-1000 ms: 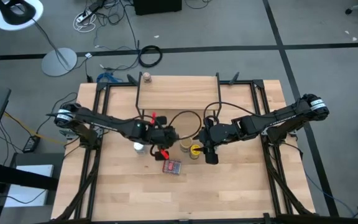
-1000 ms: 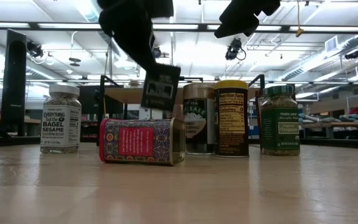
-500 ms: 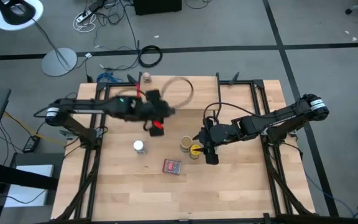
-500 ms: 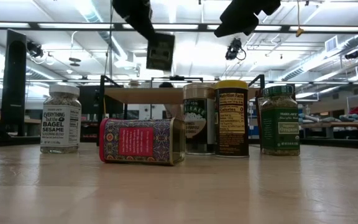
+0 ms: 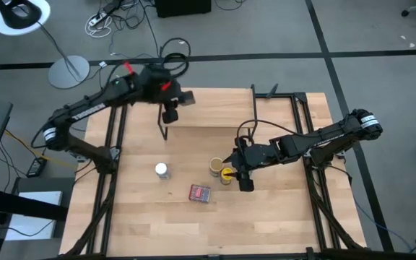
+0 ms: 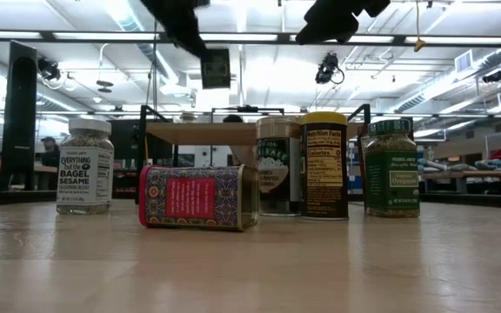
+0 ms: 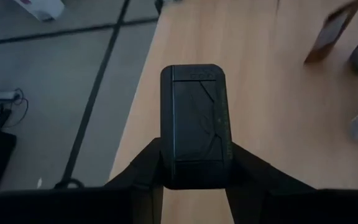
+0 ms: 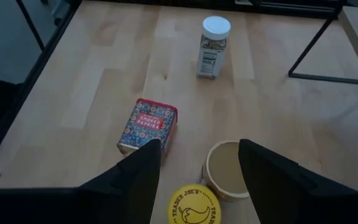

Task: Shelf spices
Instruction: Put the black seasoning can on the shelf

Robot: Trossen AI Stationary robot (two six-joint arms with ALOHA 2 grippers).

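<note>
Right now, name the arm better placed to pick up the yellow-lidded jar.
Right. Its hand hovers open directly over the yellow-lidded jar, while the left hand is up at the shelf, shut on a dark tin.

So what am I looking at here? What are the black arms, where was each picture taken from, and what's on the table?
These are two dark robot arms at a wooden table. One picture looks straight down, one looks level across the tabletop, two come from cameras on the wrists. The left tool is shut on a dark tin, in the air at one end of the low shelf. The right tool hangs open above a yellow-lidded jar and a brown canister. A white-lidded jar and a green jar stand on the table; a red tin lies on its side.
</note>
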